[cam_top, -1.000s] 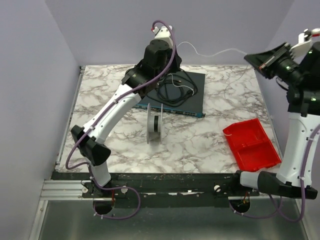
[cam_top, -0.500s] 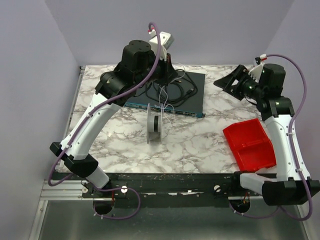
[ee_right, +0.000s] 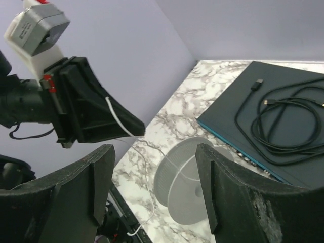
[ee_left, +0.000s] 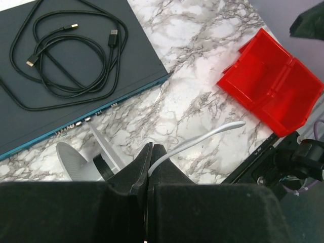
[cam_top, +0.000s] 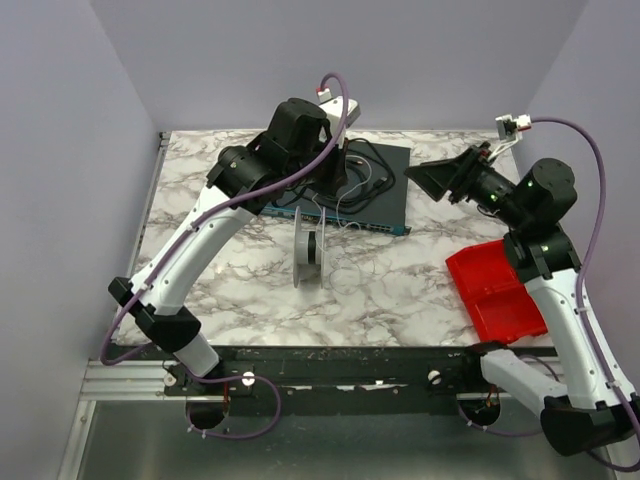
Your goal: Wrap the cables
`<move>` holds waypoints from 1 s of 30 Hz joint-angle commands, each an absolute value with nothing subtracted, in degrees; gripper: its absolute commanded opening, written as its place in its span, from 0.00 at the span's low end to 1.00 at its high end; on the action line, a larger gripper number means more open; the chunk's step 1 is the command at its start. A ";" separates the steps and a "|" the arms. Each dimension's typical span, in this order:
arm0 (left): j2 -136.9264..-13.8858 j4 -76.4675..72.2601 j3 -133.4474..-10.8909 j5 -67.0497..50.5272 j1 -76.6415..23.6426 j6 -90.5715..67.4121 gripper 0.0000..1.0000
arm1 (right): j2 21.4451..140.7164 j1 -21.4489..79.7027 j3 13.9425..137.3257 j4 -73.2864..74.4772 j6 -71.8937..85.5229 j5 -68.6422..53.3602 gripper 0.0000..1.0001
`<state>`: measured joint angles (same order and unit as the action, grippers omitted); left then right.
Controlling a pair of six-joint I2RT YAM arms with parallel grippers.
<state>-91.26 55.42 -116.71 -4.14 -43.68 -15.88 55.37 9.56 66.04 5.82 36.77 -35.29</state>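
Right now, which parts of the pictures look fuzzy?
Left wrist view: the left gripper is a soft dark mass and the thin white wire blurs beside it; the red plastic tray looks crisp. Right wrist view: the right gripper is soft too. Top view: evenly lit, sharp throughout.

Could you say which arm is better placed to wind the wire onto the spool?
Left: left pincer is shut on the thin white wire near the translucent round spool; right pincer is open.
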 commanded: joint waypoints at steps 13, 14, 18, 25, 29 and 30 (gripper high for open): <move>-94.51 60.72 -122.88 2.99 -45.51 -16.92 0.00 | 65.22 38.61 66.24 1.18 27.12 6.63 0.68; -94.12 60.57 -122.33 2.91 -45.48 -17.04 0.00 | 65.59 39.13 66.03 -0.25 27.45 8.05 0.65; -93.51 60.30 -121.19 2.73 -45.45 -17.31 0.00 | 67.42 42.39 67.08 -3.41 27.36 13.63 0.57; -91.81 60.14 -119.30 3.46 -45.46 -18.44 0.05 | 70.05 45.17 69.77 -1.34 27.46 21.54 0.10; -87.41 57.58 -113.29 4.51 -45.49 -19.11 0.12 | 71.87 45.18 72.81 5.94 26.63 28.08 0.01; -86.11 56.76 -110.87 4.83 -45.44 -19.30 0.16 | 72.58 45.18 73.70 7.70 26.11 28.94 0.01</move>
<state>-92.44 58.87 -116.73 2.42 -45.15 -17.82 70.81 45.06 69.82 1.13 27.42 19.66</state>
